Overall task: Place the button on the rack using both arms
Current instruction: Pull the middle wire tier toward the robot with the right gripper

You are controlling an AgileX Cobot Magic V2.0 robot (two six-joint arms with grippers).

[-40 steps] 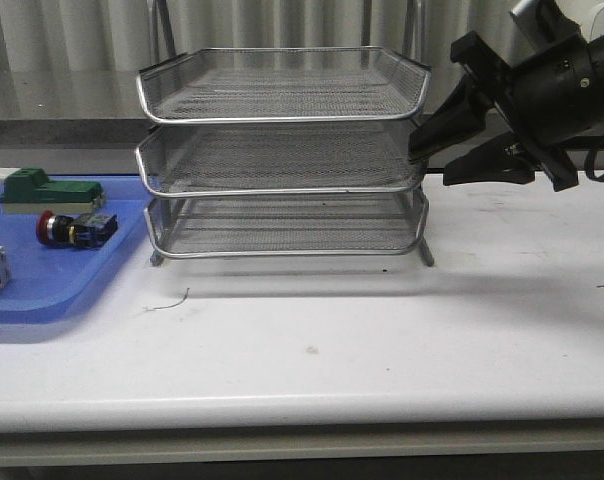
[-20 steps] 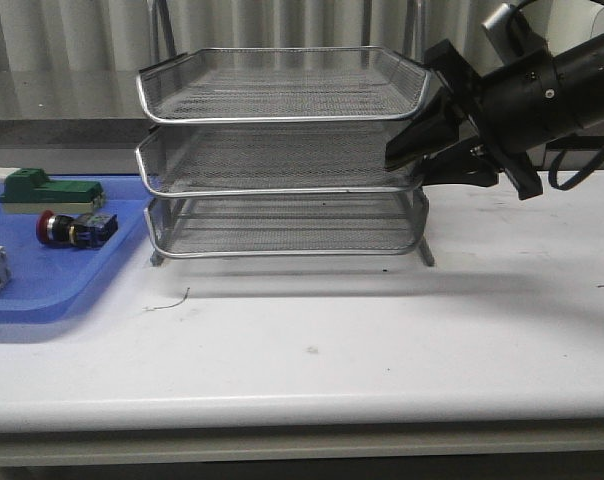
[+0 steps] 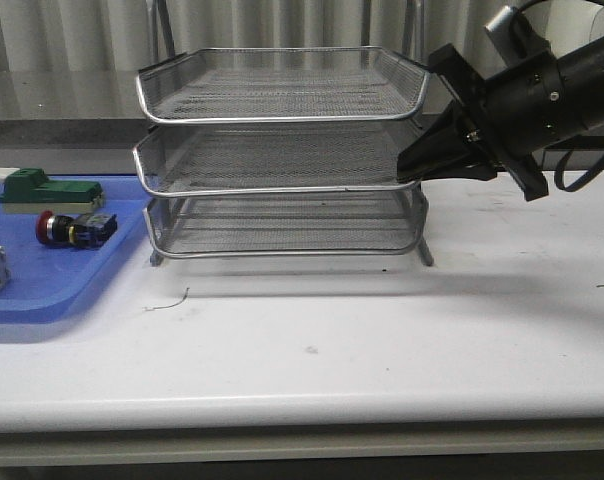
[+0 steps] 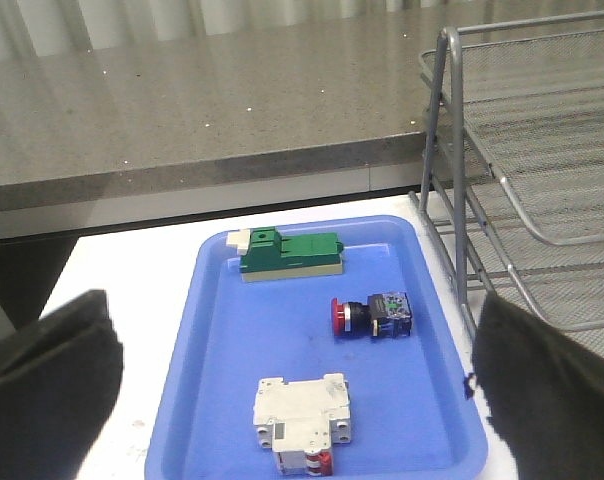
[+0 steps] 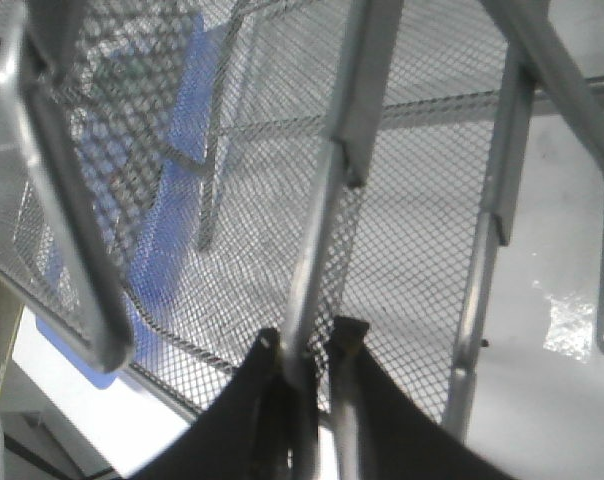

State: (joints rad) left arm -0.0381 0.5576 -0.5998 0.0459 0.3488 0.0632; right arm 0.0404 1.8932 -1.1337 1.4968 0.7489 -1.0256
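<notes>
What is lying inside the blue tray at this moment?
Inside the blue tray lie the button, a green-and-beige block and a white block. Nothing covers them in the left wrist view; the front view cuts off the tray's left part.

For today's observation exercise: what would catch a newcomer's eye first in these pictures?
First the rack, three silver mesh tiers at the table's centre back, with the right end effector pinched shut on the middle tier's right rim. Next the blue tray at the left, holding the red-capped button between a green block and a white block. The left end effector hovers open above that tray.
</notes>
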